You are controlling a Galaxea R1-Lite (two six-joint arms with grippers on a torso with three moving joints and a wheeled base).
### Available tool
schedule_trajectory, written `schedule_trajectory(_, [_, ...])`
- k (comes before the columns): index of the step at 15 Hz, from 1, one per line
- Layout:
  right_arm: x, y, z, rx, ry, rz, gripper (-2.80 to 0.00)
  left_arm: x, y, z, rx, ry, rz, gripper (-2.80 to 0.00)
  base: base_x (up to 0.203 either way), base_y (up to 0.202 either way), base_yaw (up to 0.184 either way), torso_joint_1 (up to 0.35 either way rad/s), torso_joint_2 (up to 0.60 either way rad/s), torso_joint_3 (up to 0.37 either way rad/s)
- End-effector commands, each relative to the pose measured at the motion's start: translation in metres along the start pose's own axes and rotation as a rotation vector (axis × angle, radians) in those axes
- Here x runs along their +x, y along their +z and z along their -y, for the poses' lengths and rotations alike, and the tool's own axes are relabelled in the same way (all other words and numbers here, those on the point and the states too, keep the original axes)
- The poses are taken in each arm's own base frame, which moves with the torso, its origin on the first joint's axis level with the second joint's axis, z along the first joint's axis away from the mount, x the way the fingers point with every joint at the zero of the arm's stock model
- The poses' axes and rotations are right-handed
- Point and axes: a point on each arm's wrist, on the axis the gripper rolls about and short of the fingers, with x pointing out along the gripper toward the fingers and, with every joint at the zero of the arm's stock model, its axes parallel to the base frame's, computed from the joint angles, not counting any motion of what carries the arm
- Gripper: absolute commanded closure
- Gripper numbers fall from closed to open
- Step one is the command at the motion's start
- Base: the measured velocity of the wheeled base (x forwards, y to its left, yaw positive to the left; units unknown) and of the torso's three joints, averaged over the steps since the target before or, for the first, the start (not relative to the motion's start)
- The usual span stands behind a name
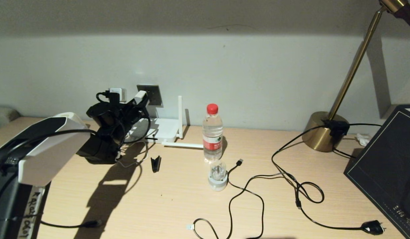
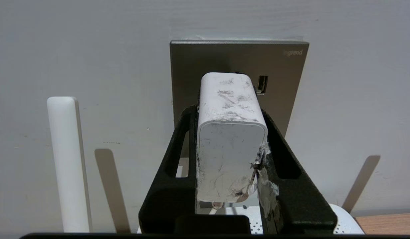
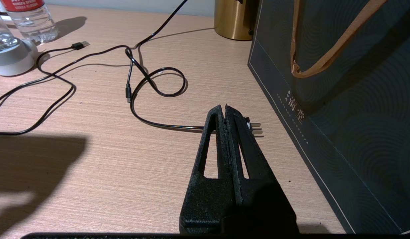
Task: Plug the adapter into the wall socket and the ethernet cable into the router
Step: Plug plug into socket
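"Where was the adapter (image 2: 230, 139) when you looked over, that scuffed little white plastic cube with the thin white cord?"

"Up at the far left of the desk, clamped in the left gripper (image 2: 230, 109). The black fingers (image 2: 181, 146) were drawn in narrow against its two flat sides, and its front end sat right up at the wall socket (image 2: 278, 86), the square grey metallic plate on the wall. Whether the pins had gone in I couldn't tell; the body hid them."

"How did it look to handle?"

"Light and rigid, I'd judge, with smooth sides that might slip if pushed off-axis. The flat sides seemed the right place to hold, leaving the pin end free. The cord hanging from the rear looked limp and unlikely to pull much."

"And the router?"

"The flat white box with stick antennas (image 1: 165, 130) lay just below the socket, against the wall. I couldn't pick out the ethernet cable for certain among the black leads on the desk."

"The other arm?"

"The right gripper (image 3: 225, 111) hung low over the near right of the desk, fingers pressed together on nothing, above a black pronged plug (image 3: 253, 127) beside a dark paper bag (image 3: 341, 109)."
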Motion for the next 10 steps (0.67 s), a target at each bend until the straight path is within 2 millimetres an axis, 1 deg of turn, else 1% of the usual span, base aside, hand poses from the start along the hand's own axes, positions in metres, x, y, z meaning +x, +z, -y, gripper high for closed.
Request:
schedule_trajectory(1, [0.0001,0.0000,0.0000,-0.001,0.000,-0.001,0.00,0.0001,-0.0004,-0.0001,0.001,-0.001,0.006,0.00,0.000,0.000,0.000,0.000,0.00,0.000])
schedule_trajectory(2, [0.0001,0.0000,0.0000,-0.001,0.000,-0.001,0.00,0.0001,-0.0022,-0.0001,0.000,-0.001,0.003,0.00,0.000,0.000,0.000,0.000,0.00,0.000])
schedule_trajectory(8, [0.0001,0.0000,0.0000,-0.001,0.000,-0.001,0.00,0.0047,0.0017,0.0004,0.003,-0.003,0.018,0.00,0.000,0.000,0.000,0.000,0.00,0.000])
schedule_trajectory(10, [0.0001,0.0000,0.0000,-0.001,0.000,-0.001,0.00,0.0054,-0.0006,-0.0002,0.001,-0.002,0.012,0.00,0.000,0.000,0.000,0.000,0.00,0.000])
